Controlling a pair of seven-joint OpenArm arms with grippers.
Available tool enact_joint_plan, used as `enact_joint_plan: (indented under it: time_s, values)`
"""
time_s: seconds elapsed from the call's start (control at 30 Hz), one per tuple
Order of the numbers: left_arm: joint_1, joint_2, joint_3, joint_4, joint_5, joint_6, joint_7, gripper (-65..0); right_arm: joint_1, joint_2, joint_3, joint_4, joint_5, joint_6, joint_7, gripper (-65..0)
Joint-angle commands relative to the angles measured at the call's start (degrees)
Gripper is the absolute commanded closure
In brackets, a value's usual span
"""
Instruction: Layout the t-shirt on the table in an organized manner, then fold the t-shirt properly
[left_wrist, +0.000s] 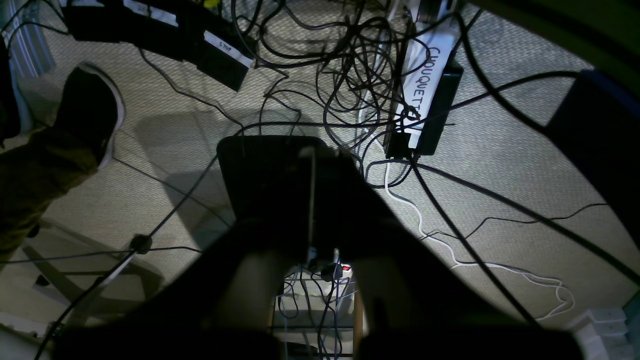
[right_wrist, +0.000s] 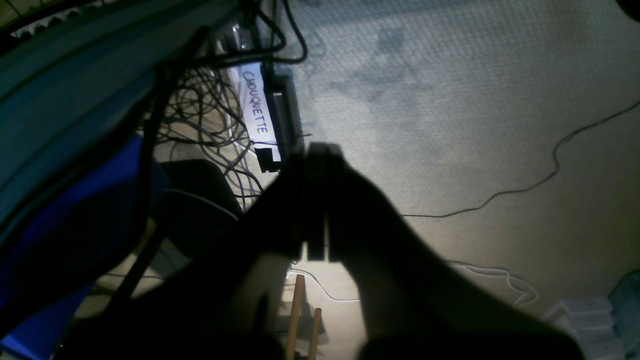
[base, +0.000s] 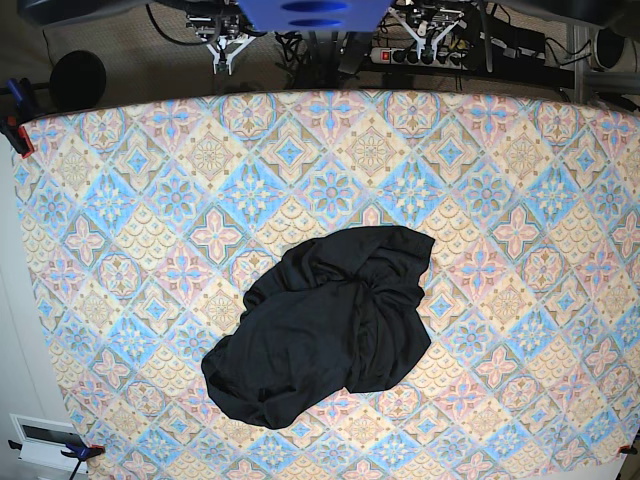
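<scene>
The black t-shirt lies crumpled in a heap near the middle of the table, which is covered in diamond-patterned cloth. Both arms hang back past the table's far edge, well away from the shirt. My left gripper is at the top right of the base view and my right gripper at the top left. In the left wrist view the left gripper is shut on nothing, dark fingers pressed together over the floor. The right gripper is likewise shut and holds nothing.
Under both wrists is pale carpet with tangled black cables and a labelled power brick. A person's shoe shows at the left. Clamps hold the table cloth at the corners. A power strip lies behind the table.
</scene>
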Motion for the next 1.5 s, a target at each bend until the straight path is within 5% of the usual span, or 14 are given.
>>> enact_joint_plan:
  time_s: [0.0,0.33,0.83,1.13,1.33,1.47]
  values:
    - [0.5,-0.3,0.1,0.0,0.1,0.1,0.1,0.0,-0.4,0.3,0.1,0.1,0.4,-0.1,-0.1,0.0]
    - [6.0,-4.5,0.2,2.6,0.2,0.0,-0.1,0.0,-10.7,0.4,0.1,11.7,0.4,-0.1,-0.2,0.0]
    - [34.1,-12.3,-0.1,50.9,-0.3,0.0,0.3,0.0,-33.9,2.4,0.1,47.9,0.8,0.0,-2.5,0.0]
    - [45.4,-17.3,-0.1,72.3,-9.7,0.0,0.3,0.0,-47.5,9.3,-0.2,69.6,21.0,0.0,-2.6,0.0]
    - [50.8,-21.0,-0.2,84.5,-13.1,0.2,0.3,0.0,-52.9,11.8,0.2,83.8,22.4,0.0,-2.6,0.0]
    - [52.2,-21.7,-1.7,91.5,-13.2,0.2,0.9,0.0,-53.8,11.8,0.3,92.6,22.4,0.0,-7.9,0.0]
